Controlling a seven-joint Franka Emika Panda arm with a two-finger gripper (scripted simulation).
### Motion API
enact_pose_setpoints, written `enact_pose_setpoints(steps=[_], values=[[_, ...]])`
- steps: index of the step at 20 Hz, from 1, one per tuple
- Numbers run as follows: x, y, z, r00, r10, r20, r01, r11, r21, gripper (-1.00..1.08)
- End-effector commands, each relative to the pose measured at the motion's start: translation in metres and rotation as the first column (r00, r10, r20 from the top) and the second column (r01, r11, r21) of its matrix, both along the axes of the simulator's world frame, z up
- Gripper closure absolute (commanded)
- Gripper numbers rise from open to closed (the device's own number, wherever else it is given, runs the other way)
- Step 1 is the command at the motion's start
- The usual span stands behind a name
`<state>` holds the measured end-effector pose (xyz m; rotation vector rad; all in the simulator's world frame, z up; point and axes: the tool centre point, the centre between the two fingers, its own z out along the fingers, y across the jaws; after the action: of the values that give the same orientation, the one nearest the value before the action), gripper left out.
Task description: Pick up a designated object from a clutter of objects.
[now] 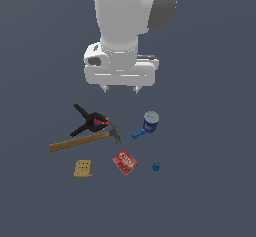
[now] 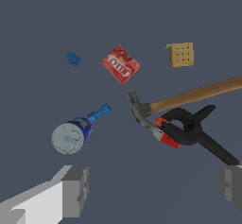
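The designated object, a tiny solid-blue lump (image 1: 155, 166) (image 2: 73, 58), lies on the grey floor just to the exterior view's right of the red packet (image 1: 125, 161) (image 2: 121, 64). My gripper (image 1: 120, 89) (image 2: 151, 190) hangs open well above the clutter, over the gap between the clamp and the can, with nothing between its fingers (image 2: 75, 190). The lump is apart from it, nearer the camera and toward the exterior view's right.
A black-and-red clamp (image 1: 90, 121) (image 2: 189, 131) rests against the head of a wooden-handled hammer (image 1: 82, 140) (image 2: 189, 98). A blue can with a pale lid (image 1: 150, 121) (image 2: 71, 135) touches a blue rod-like piece (image 1: 138, 133) (image 2: 99, 113). A tan cracker-like square (image 1: 83, 168) (image 2: 180, 54) lies beside the packet.
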<state>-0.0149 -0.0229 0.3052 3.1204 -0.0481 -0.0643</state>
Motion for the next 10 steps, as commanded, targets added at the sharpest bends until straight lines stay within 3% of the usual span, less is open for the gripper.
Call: enact_pose_setpoints(steps=[1,10], values=[[0.0,0.0,0.0,1.0,0.0,0.0,0.0,1.0,0.0,-0.92],[0.006,-0.007,0.011,0.999,-0.017,0.038,0.016,0.999,0.029,-0.92]])
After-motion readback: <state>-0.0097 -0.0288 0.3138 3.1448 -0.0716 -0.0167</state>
